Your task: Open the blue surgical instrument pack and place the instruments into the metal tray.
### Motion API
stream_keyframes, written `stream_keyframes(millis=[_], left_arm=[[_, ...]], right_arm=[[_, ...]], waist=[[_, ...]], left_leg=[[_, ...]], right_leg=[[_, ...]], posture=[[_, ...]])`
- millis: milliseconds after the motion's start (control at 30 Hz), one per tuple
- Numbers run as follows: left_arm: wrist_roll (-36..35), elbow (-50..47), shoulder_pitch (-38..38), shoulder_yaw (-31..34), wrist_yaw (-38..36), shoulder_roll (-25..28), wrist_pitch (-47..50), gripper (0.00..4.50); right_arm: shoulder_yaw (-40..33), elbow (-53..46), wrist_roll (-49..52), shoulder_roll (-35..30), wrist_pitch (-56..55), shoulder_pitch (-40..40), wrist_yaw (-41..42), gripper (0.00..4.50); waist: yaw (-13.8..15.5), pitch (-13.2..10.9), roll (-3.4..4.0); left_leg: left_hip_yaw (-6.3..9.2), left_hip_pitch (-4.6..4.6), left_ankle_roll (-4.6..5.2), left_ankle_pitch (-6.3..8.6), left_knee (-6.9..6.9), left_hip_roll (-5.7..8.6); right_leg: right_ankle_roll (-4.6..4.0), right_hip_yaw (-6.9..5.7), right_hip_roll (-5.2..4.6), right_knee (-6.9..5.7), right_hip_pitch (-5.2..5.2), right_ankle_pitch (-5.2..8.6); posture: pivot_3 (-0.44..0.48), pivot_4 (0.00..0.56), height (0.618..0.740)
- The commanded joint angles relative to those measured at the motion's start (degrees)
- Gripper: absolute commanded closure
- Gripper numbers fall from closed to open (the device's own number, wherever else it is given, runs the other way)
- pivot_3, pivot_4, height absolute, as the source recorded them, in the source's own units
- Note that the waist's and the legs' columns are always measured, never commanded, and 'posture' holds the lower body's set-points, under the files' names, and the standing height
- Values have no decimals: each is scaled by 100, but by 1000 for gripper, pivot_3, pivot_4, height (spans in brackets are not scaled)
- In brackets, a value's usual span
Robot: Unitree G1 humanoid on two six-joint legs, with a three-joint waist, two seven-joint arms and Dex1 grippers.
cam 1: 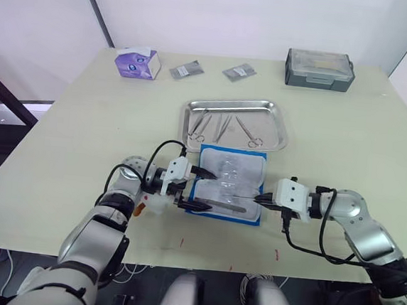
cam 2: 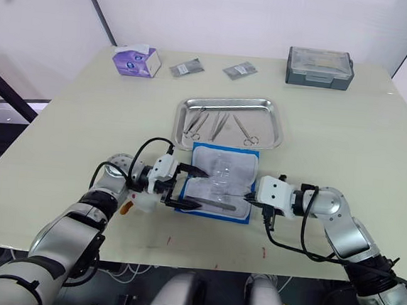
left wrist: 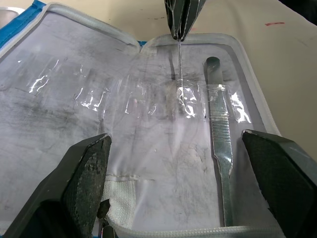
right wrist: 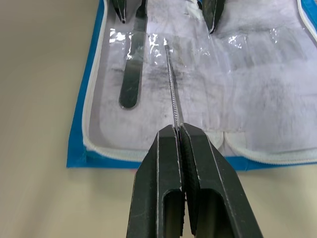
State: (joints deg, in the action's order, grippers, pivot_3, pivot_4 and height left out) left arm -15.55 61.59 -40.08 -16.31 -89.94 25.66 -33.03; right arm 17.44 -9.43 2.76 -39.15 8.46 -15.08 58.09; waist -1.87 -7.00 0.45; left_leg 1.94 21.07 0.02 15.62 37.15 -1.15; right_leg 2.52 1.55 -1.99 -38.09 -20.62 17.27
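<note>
The flat blue fold-over instrument pack (cam 1: pixel 231 183) lies open on the pale worktop (cam 1: pixel 84 128), its grey clear-pocket lining facing up, just in front of the shallow shiny steel tray (cam 1: pixel 280 127), in which several thin silver ring-handled instruments (cam 1: pixel 223 128) already rest. The right gripper (right wrist: pixel 178 130) has its black fingers pressed together on the end of a thin silver rod-like tool (right wrist: pixel 171 89) that reaches over the lining. The left gripper (left wrist: pixel 173 183) hovers at the pack's opposite edge with fingers spread wide, and a flat silver handle-shaped tool (left wrist: pixel 219 144) lies in a pocket between them.
</note>
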Motion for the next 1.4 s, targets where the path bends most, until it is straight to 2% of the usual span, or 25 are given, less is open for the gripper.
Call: stream_keyframes(millis=[33, 400, 600, 733, 833, 1033, 1167, 1400], left_arm=[[518, 450, 395, -433, -256, -107, 106, 0], [533, 490, 402, -394, -256, -156, 94, 0], [534, 496, 407, -396, -256, -155, 89, 0], [549, 507, 405, -406, -256, -160, 84, 0], [562, 527, 383, -392, -256, -184, 86, 0], [583, 542, 390, -348, -256, -196, 69, 0], [577, 528, 399, -309, -256, -177, 67, 0], [571, 498, 442, -260, -256, -160, 65, 0]], right_arm=[[-446, -367, 200, -298, -7, 195, 77, 4470], [-1149, -707, 557, -943, 12, 695, 261, 4470], [-1815, -780, 1100, -1096, 325, 950, 263, 4470], [-2144, -956, 1688, -739, 1232, 774, -212, 4470], [-2246, -1119, 2111, -195, 2146, 323, -930, 4470], [-1971, -1163, 2204, 702, 3489, -569, -2167, 4470], [-1838, -746, 2064, 1443, 3973, -1242, -2969, 4470], [-1542, 224, 1527, 2039, 4073, -2037, -3661, 4470]], waist=[[7, 0, 1], [22, 0, 3], [53, -1, 4], [61, -1, 4], [54, -1, 9], [109, 2, 16], [102, 4, 27], [104, 19, 56]], left_leg=[[-1, 0, 0, 0, 0, 0], [-2, 6, 4, 3, -1, 0], [-2, 6, 6, 4, -2, 0], [-3, 5, 6, 4, -2, -1], [-3, 3, 6, 4, -4, -3], [-1, 9, 9, 6, -4, -2], [0, 11, 17, 10, -5, -2], [0, 12, 21, 12, -7, -1]], right_leg=[[0, 0, 0, 2, 0, 0], [4, -1, -1, 12, 0, 2], [2, 0, -1, 12, 0, 1], [-5, 2, -1, 11, 0, -3], [-14, 3, 1, 10, 0, -8], [-14, 0, 0, 14, -1, -8], [-15, 0, 0, 12, -8, -8], [-15, -2, -1, 12, -8, -7]], posture=[[0, 150, 734], [0, 150, 734], [0, 150, 734], [0, 150, 734], [0, 150, 734], [0, 150, 734], [0, 150, 734], [0, 150, 734]])
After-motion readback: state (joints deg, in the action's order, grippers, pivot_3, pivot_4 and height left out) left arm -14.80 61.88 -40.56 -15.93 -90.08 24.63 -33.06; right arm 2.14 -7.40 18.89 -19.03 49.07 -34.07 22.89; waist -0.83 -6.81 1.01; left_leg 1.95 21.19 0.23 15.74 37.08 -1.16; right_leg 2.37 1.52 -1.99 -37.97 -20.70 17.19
